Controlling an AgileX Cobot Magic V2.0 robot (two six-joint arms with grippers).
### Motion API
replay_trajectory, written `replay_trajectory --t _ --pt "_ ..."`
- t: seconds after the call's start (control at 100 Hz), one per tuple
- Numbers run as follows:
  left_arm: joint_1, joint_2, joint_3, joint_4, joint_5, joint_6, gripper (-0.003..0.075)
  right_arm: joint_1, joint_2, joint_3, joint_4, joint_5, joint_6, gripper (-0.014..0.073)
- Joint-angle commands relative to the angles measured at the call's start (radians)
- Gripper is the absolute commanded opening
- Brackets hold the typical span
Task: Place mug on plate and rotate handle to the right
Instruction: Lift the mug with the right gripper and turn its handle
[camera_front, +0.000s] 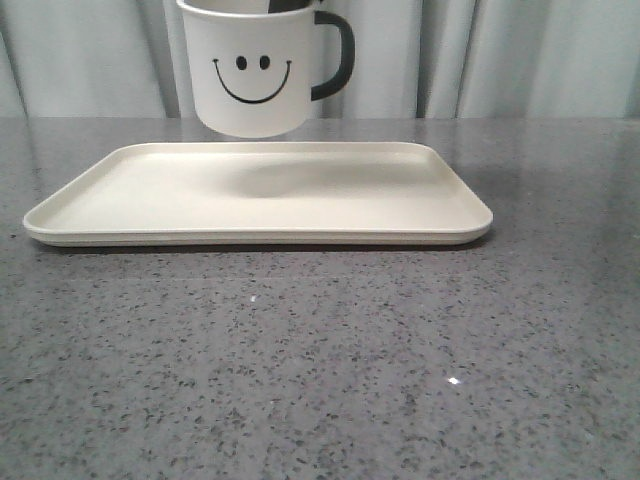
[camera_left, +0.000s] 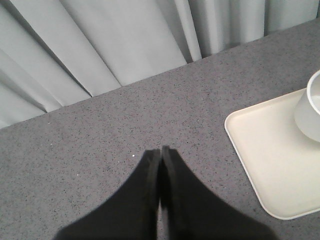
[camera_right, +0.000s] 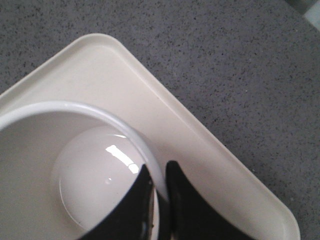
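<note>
The white mug (camera_front: 252, 70) with a black smiley face hangs in the air above the cream plate (camera_front: 150, 205), not touching it; its shadow falls on the plate's middle. Its black handle (camera_front: 337, 55) points to the right in the front view. My right gripper (camera_right: 159, 176) is shut on the mug's rim (camera_right: 75, 107), one finger inside the mug and one outside. In the right wrist view the plate (camera_right: 200, 150) lies under the mug. My left gripper (camera_left: 161, 152) is shut on nothing, over the bare table left of the plate (camera_left: 270, 150). The mug (camera_left: 311, 107) shows at that view's edge.
A grey speckled table (camera_front: 320, 360) carries the plate. Pale curtains (camera_front: 500, 55) hang behind the table's far edge.
</note>
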Motion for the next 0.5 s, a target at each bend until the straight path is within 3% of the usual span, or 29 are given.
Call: replay_trajectory --t 0.0,0.2,0.49 --pt "-0.006 -0.008 -0.020 0.009 -0.022 -0.011 -0.0020 -0.004 -0.058 -0.061 0.000 -0.024 0.050 -0.0118" --pt "-0.006 -0.008 -0.020 0.009 -0.022 -0.011 -0.0020 -0.009 -0.058 -0.073 -0.024 -0.011 0.121 -0.0116" --pt "-0.006 -0.008 -0.020 0.007 -0.022 -0.011 -0.0020 -0.009 -0.057 -0.071 -0.106 0.065 0.120 -0.0116"
